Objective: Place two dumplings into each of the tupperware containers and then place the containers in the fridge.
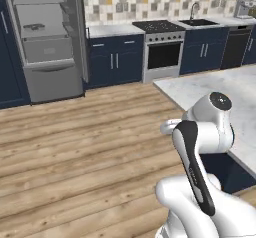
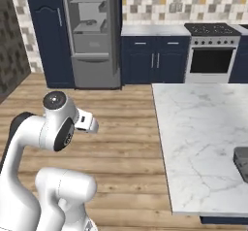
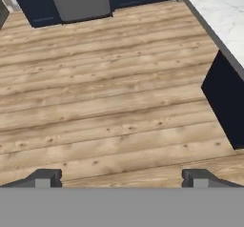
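No brand, label or legible writing on any appliance or cabinet front.

Landmark: the fridge (image 1: 42, 37). It stands at the far wall with its door open — grey shelves and drawers exposed, and something dark sits on one shelf, too small to identify. Navy cabinets (image 1: 115, 59) run just beside the fridge along the same wall, under a pale worktop and a backsplash of beige, grey and yellow tiles. Further along from the fridge comes the steel oven (image 1: 162, 52) with a black hob on top, then a sink (image 1: 197, 21) with a tap, then a dark dishwasher front (image 1: 236, 47).

Floor: light wood planks (image 3: 105, 102), knotted grain, running from the foot of the fridge back toward the robot.

The bench (image 2: 203, 142) is a white marble-topped island on a navy base, well apart from the fridge, across the plank floor. At its near right edge, cut off by the frame, one dark grey tupperware container (image 2: 241, 162) rests on the marble; contents cannot be made out.

Gripper (image 3: 121, 178) points down at bare planks between bench and fridge — jaws spread wide, nothing between them. The arm is folded close over the base.
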